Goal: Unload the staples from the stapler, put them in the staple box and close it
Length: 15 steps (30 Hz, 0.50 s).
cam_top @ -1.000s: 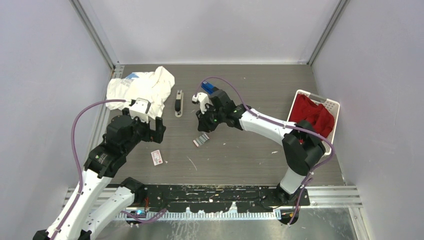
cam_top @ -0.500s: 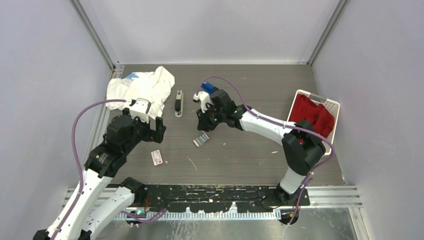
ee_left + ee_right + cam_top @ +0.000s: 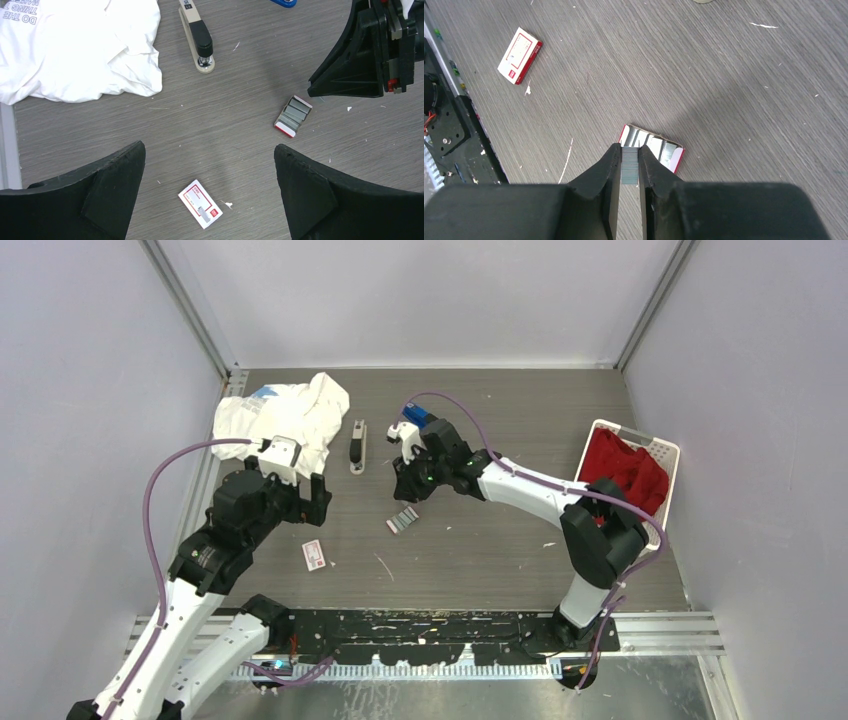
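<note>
- White cloth (image 3: 285, 415) lies far left; the left gripper (image 3: 209, 150) hovers near it, fingers spread wide, holding nothing;
- beige stapler (image 3: 357, 446) lies just right of the cloth;
- right gripper (image 3: 629, 149) pinches a grey strip of staples (image 3: 629, 170) above an open tray (image 3: 664, 150) holding more strips;
- red cloth (image 3: 625, 465) fills a basket (image 3: 665, 448) far right.

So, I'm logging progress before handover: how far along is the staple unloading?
Done: a strip of staples is clear of the stapler, pinched in the right hand. In hand: it hangs close to the open staple tray. Left: setting it down; whether more remain in the stapler cannot be told. The left hand is open, holding nothing.
</note>
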{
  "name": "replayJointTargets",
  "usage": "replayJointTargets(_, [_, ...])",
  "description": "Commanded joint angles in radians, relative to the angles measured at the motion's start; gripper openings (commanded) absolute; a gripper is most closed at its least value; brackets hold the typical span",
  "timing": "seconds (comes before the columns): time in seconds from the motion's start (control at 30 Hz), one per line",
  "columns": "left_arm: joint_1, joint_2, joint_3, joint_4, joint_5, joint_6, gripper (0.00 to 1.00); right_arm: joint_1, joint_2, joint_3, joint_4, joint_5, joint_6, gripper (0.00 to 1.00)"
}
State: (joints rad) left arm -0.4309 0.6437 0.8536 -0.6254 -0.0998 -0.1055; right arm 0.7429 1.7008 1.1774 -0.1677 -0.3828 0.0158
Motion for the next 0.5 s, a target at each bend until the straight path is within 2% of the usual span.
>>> replayJointTargets(0.0, [0.007, -0.007, 0.003, 0.059, 0.018, -0.012, 0.99, 0.002, 0.002, 0.007, 0.054, 0.001, 0.025, 0.13])
replayJointTargets(0.47, [0.011, -0.004, 0.004, 0.058, 0.021, -0.014, 0.99, 0.014, 0.023, 0.031, 0.046, 0.021, 0.036, 0.13])
